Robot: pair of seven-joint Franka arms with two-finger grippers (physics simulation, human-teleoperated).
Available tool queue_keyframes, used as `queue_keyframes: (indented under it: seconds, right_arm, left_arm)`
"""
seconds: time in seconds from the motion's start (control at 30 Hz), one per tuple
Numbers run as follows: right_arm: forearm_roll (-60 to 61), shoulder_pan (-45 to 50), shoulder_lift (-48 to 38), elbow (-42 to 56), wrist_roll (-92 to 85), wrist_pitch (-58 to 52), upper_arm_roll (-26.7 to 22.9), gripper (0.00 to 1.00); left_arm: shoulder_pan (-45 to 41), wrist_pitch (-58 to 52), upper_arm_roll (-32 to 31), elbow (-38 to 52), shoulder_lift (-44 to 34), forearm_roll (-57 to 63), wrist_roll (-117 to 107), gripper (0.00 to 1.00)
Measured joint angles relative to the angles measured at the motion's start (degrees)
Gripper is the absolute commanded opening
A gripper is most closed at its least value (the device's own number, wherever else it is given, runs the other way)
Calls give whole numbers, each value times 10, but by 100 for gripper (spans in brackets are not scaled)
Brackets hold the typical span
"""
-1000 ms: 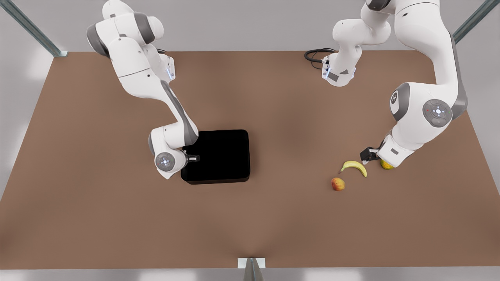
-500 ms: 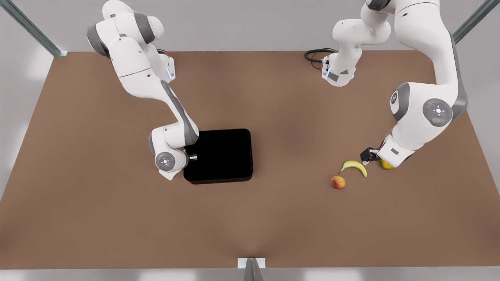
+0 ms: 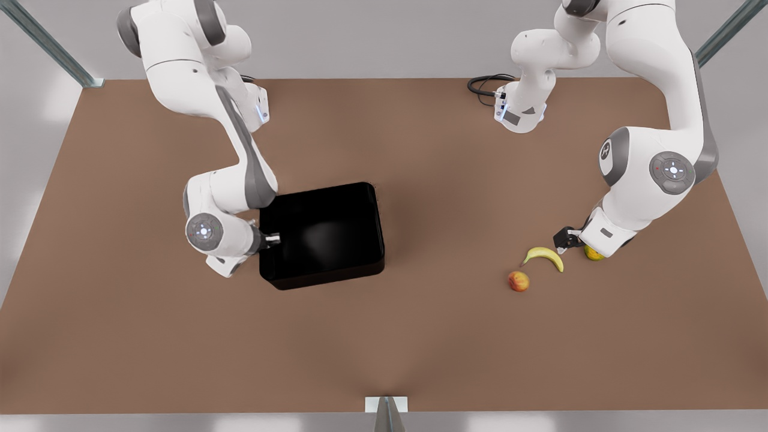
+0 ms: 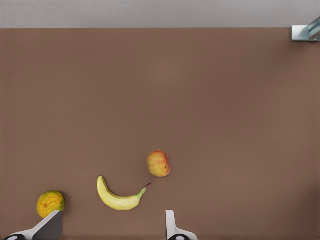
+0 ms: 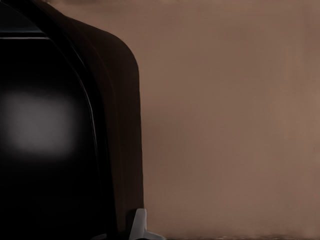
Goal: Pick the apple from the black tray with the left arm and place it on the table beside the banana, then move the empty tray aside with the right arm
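Right gripper (image 3: 271, 239) clamped on tilted black tray (image 3: 324, 234) rim; left gripper (image 3: 562, 239) spread open above banana (image 3: 545, 255), apple (image 3: 518, 281) nearby.

The table (image 3: 420, 336) is a wide, matt brown top, plain and unmarked, reaching nearly from edge to edge of the front view. From its centre, the black tray (image 3: 324, 234) sits towards nine o'clock, its rim tilted so the side farther from the table's middle looks raised. Towards four o'clock from the centre lie three fruits close together but apart: the apple (image 3: 519, 281), the banana (image 3: 545, 255) at its one o'clock with the curve opening downwards, and a round yellow-green fruit (image 3: 593, 254) at three o'clock of the banana. A black cable (image 3: 483, 84) loops at the far edge, around one o'clock.
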Motion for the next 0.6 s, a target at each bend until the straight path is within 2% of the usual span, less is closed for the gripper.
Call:
queue_keyframes:
  seconds: [0.17, 0.27, 0.4, 0.6]
  right_arm:
    - [-5, -2, 1, 43, -50, -96, -104, 8]
    - [-9, -5, 48, 95, -92, -124, -159, 7]
    - [-9, -24, 110, 139, -155, -116, -197, 6]
    - [13, -40, 167, 142, -241, -74, -213, 5]
  left_arm:
    - [0, 0, 1, 0, 0, 0, 0, 100]
    - [0, 0, 1, 0, 0, 0, 0, 100]
    - [0, 0, 1, 0, 0, 0, -2, 100]
    - [-2, -9, -1, 15, 1, 12, -5, 100]
